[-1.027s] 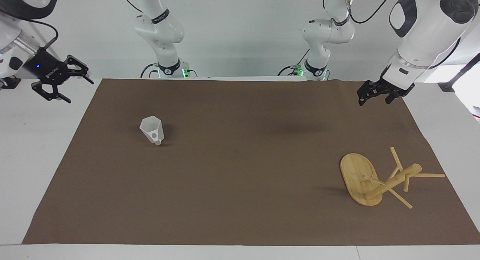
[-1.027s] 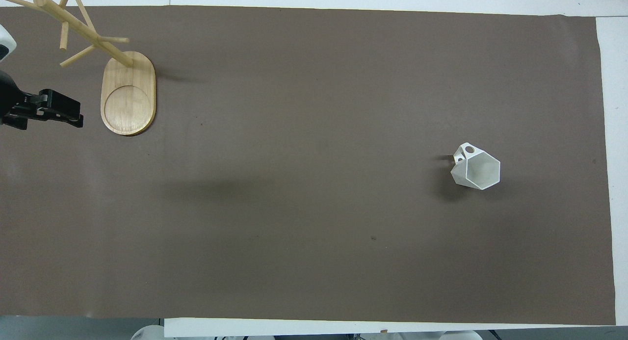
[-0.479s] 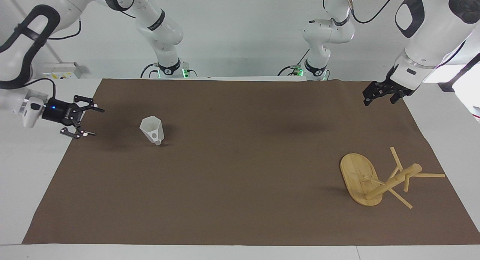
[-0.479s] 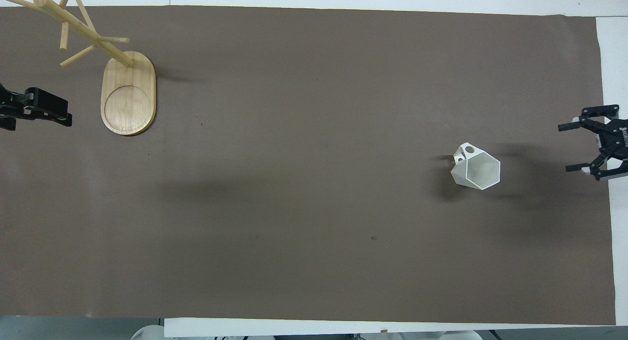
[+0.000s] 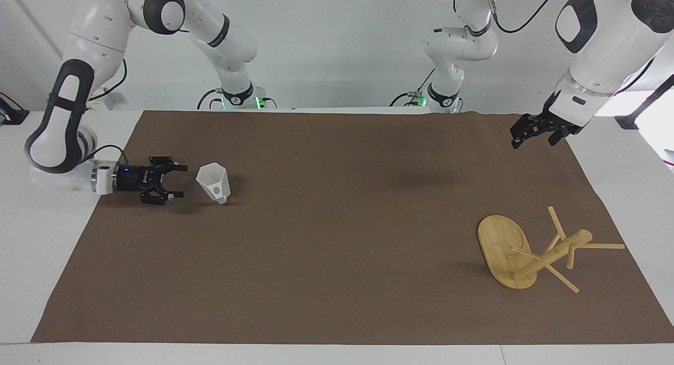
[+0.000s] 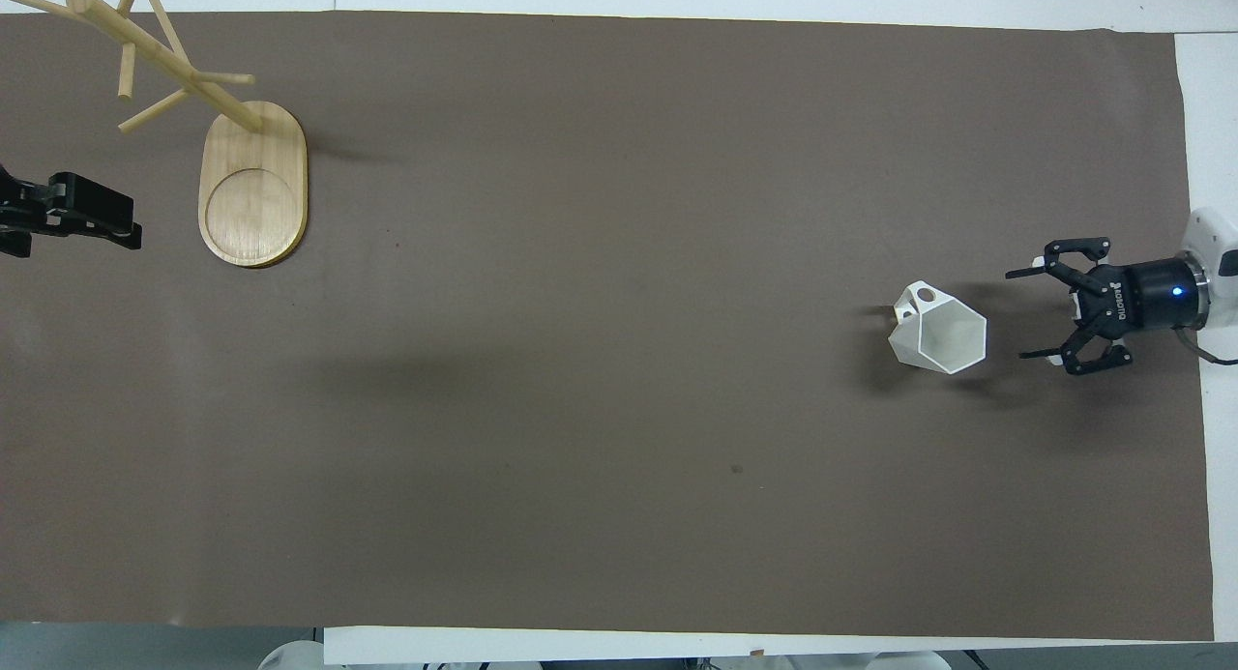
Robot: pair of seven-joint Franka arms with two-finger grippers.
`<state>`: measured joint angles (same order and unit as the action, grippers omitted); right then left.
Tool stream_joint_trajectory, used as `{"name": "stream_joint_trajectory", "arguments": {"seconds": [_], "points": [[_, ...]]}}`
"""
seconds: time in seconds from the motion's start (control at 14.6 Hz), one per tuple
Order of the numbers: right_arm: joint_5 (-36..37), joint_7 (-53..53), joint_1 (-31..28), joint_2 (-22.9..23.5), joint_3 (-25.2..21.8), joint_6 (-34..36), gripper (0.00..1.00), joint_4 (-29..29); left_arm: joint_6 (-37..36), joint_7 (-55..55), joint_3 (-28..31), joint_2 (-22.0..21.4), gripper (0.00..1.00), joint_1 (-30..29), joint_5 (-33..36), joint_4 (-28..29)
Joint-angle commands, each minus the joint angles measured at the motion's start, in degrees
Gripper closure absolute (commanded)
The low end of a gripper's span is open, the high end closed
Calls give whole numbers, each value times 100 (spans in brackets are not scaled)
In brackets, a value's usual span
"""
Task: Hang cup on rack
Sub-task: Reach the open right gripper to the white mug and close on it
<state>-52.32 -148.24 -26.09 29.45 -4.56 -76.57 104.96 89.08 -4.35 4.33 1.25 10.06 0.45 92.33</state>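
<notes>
The white faceted cup (image 5: 213, 181) stands upright on the brown mat toward the right arm's end, also in the overhead view (image 6: 946, 339). Its handle points away from the robots. My right gripper (image 5: 181, 181) lies low and level beside the cup, open, its fingers pointing at the cup with a small gap between them and it; it also shows in the overhead view (image 6: 1017, 314). The bamboo rack (image 5: 503, 252) stands on its oval base at the left arm's end, seen from above as well (image 6: 253, 182). My left gripper (image 5: 518, 138) hangs raised over the mat's edge near the rack (image 6: 121, 227).
The brown mat (image 5: 337, 238) covers most of the white table. The rack's pegs (image 5: 566, 249) stick out toward the mat's edge at the left arm's end.
My right gripper has come down and moved in from the table's edge to just beside the cup, staying open. My left gripper has hardly moved. Cup and rack are still.
</notes>
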Motion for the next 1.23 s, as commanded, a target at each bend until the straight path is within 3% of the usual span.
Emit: {"name": "stream_joint_trajectory", "arguments": {"seconds": [0.0,0.21,1.16], "points": [[-146,-433,-28,33,17,1,0,201,-13,-39,-2,-89,0,-13,-10,57],[-489,-495,-19,544,25,11,0,166,-13,-39,-2,-89,0,-13,-10,57],[-639,-1374,297,474,25,-104,0,745,-13,-39,-2,-89,0,-13,-10,57]]}}
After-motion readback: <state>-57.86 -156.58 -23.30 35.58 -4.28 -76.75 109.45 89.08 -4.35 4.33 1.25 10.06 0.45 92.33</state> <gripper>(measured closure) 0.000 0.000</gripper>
